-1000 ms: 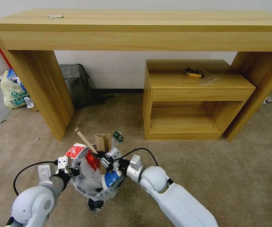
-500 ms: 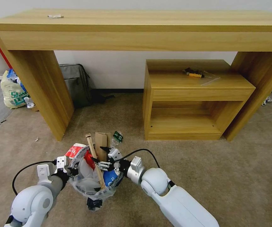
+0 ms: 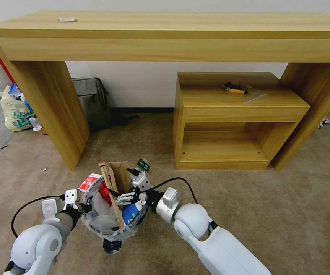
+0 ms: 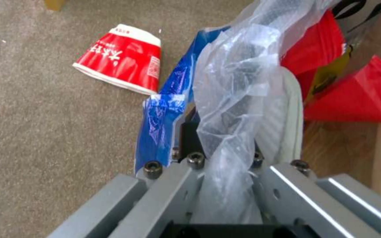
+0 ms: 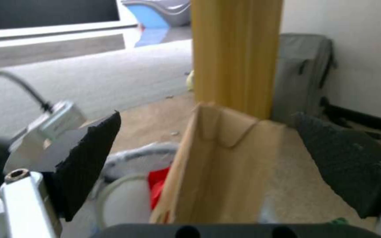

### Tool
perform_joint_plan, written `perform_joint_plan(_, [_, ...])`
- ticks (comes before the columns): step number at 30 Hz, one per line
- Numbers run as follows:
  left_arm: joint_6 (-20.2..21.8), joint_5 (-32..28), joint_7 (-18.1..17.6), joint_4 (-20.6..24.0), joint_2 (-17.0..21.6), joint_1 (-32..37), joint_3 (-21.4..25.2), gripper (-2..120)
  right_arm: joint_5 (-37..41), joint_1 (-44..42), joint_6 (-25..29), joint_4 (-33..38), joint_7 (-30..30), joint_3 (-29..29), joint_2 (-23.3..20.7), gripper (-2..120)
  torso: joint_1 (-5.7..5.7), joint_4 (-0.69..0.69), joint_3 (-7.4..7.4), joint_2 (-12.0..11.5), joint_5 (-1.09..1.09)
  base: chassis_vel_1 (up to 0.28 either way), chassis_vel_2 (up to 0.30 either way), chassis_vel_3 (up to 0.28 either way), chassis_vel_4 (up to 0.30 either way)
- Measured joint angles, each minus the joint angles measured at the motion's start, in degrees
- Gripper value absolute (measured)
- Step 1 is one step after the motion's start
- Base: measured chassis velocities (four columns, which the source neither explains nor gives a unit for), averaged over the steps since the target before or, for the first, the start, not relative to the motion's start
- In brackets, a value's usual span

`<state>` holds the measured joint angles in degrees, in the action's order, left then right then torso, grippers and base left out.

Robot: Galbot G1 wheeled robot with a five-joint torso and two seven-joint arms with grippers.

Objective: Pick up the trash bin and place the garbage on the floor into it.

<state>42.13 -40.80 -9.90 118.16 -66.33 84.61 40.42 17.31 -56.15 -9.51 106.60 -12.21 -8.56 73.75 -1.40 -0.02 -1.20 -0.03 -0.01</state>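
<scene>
My left gripper (image 3: 81, 204) is shut on the rim of the trash bin (image 3: 111, 244), pinching its crinkly bag (image 4: 232, 99) and holding the bin above the beige floor (image 3: 249, 198). A wooden stick (image 3: 110, 194), red wrappers (image 4: 354, 96), a white slipper (image 4: 289, 109) and a blue-white cup (image 3: 131, 214) sit inside. My right gripper (image 3: 123, 182) hangs open over the bin's far edge. Its black fingers (image 5: 89, 155) stand on either side of an upright cardboard scrap (image 5: 226, 165) without touching it. A red-white cup (image 4: 122, 62) lies on the floor beside the bin. A small green piece (image 3: 143, 165) lies beyond it.
A long wooden desk (image 3: 165, 34) spans the back, one leg (image 3: 54, 110) just beyond the bin. A low wooden cabinet (image 3: 233, 118) stands to the right. A grey backpack (image 3: 92, 101) leans at the wall, and a yellowish shopping bag (image 3: 13, 109) lies far left. Carpet to the right is open.
The right gripper let go of the wooden stick, which dropped from a leaning pose into the bin. The open gripper then moved up to the cardboard scrap.
</scene>
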Motion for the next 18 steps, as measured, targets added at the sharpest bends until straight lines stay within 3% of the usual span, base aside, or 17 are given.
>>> perform_joint_plan(9, [0.0,0.01,0.02,-0.13,-0.12,0.29,0.81,0,4.7,-3.23,-0.71,3.08,5.51,6.53,-0.37,100,0.0,0.0,0.0,0.0,0.01,0.0,0.0,0.0,0.0])
perform_joint_plan(18, [0.0,-0.01,0.18,0.4,-0.44,0.76,1.17,0,3.9,-11.92,0.99,2.79,7.35,21.19,0.9,100,0.0,0.0,-0.01,0.0,0.01,0.0,0.0,0.0,0.0])
